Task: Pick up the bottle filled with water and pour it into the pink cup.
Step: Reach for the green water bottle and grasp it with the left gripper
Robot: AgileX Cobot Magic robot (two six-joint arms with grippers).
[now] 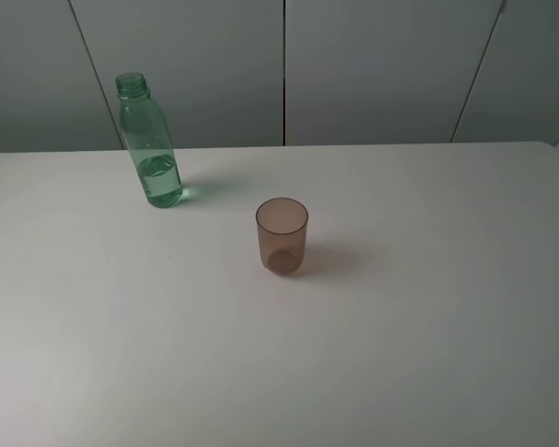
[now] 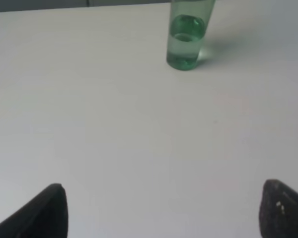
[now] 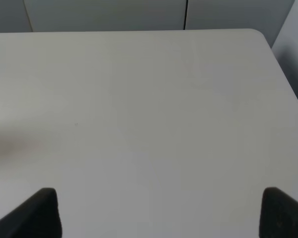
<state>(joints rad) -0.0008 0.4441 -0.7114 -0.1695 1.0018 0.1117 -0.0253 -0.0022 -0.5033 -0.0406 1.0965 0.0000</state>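
A tall transparent green bottle point(image 1: 149, 142) with no cap stands upright at the back left of the white table point(image 1: 429, 326), water filling its lower part. The left wrist view shows the bottle's lower half point(image 2: 186, 39) well ahead of my left gripper point(image 2: 164, 210), whose dark fingertips point(image 2: 44, 213) stand wide apart with nothing between them. The pink cup point(image 1: 281, 236) stands upright near the table's middle, to the right of and nearer than the bottle. My right gripper point(image 3: 159, 213) is open over bare table, its fingertips point(image 3: 37, 213) far apart. Neither gripper shows in the exterior high view.
Grey wall panels point(image 1: 373, 65) run behind the table's far edge. The table's rounded far right corner point(image 3: 258, 33) shows in the right wrist view.
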